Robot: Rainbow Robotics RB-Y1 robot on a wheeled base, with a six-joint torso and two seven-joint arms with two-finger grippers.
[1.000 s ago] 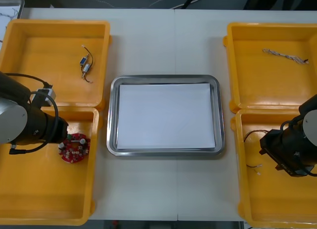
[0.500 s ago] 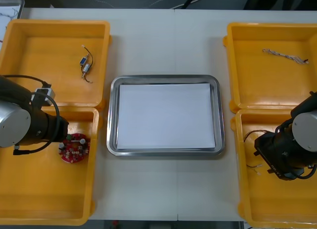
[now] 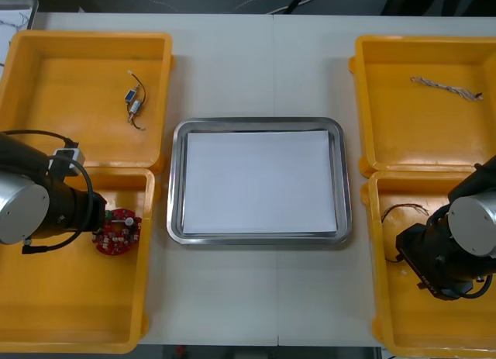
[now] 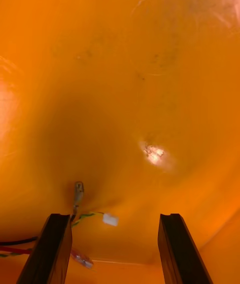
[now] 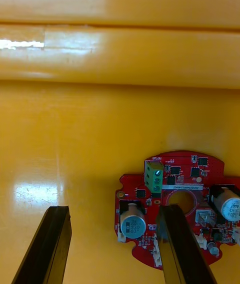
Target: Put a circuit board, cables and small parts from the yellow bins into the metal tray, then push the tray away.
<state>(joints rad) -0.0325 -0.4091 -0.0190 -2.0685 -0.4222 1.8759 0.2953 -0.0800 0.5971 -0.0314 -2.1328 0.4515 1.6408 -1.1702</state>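
A round red circuit board (image 3: pixel 118 231) lies in the near-left yellow bin (image 3: pixel 70 312). My left gripper (image 5: pixel 112 249) hangs open just above it; one finger (image 5: pixel 175 244) overlaps the board (image 5: pixel 175 204) and the other stands over bare bin floor. My right gripper (image 4: pixel 116 251) is open low inside the near-right yellow bin (image 3: pixel 403 320). A cable's loose ends (image 4: pixel 92 216), with a white connector and a metal terminal, lie beside one finger (image 4: pixel 55 249). The cable's dark loop (image 3: pixel 403 212) shows beside the right arm. The metal tray (image 3: pixel 260 236), white inside, sits between the bins.
Small metal parts (image 3: pixel 134 101) lie in the far-left bin (image 3: pixel 46 72). A twisted cable (image 3: pixel 446 86) lies in the far-right bin (image 3: pixel 403 126). A bin wall (image 5: pixel 120 53) rises just beyond the board.
The right arm has moved nearer and a little left, deeper into its bin. The left arm has shifted slightly toward the near edge. The board has not moved.
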